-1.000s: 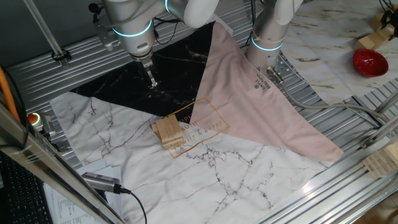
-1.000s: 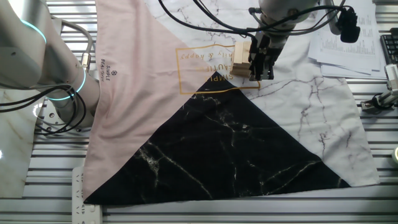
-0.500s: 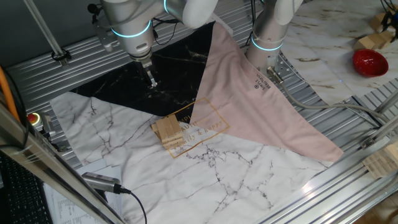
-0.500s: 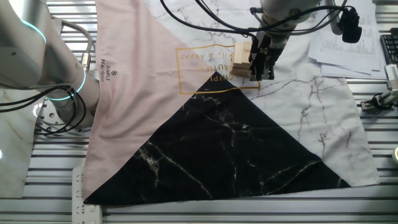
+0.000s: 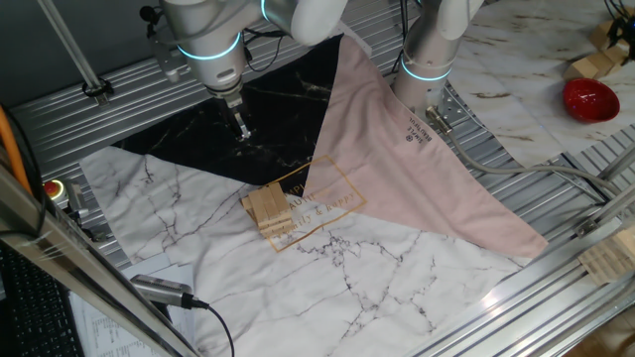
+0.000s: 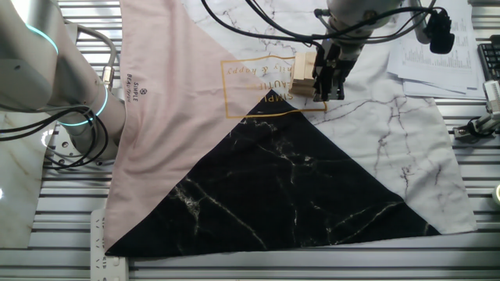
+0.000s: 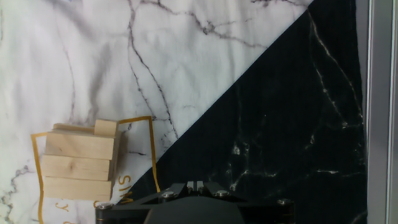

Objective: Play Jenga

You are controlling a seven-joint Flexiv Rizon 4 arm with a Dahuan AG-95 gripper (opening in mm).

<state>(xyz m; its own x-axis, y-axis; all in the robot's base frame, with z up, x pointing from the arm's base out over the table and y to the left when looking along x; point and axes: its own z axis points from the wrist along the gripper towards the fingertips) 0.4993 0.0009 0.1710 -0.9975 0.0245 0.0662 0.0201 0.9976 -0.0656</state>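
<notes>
The Jenga (image 5: 268,208) is a small short tower of tan wooden bars on the marble-print cloth, at the corner of a gold printed frame. It also shows in the other fixed view (image 6: 303,70) and at the lower left of the hand view (image 7: 81,163). One bar sticks out at its top in the hand view. My gripper (image 5: 241,127) hangs over the black part of the cloth, apart from the tower. Its fingertips (image 7: 195,184) are pressed together and hold nothing. In the other fixed view the gripper (image 6: 328,84) overlaps the tower's right side.
A second arm's base (image 5: 429,59) stands behind the pink cloth. A red object (image 5: 590,99) and tan wooden pieces (image 5: 595,64) lie at the far right, another wooden block (image 5: 607,256) at the right edge. Papers (image 6: 433,55) and a cabled handle (image 5: 164,291) lie beside the cloth.
</notes>
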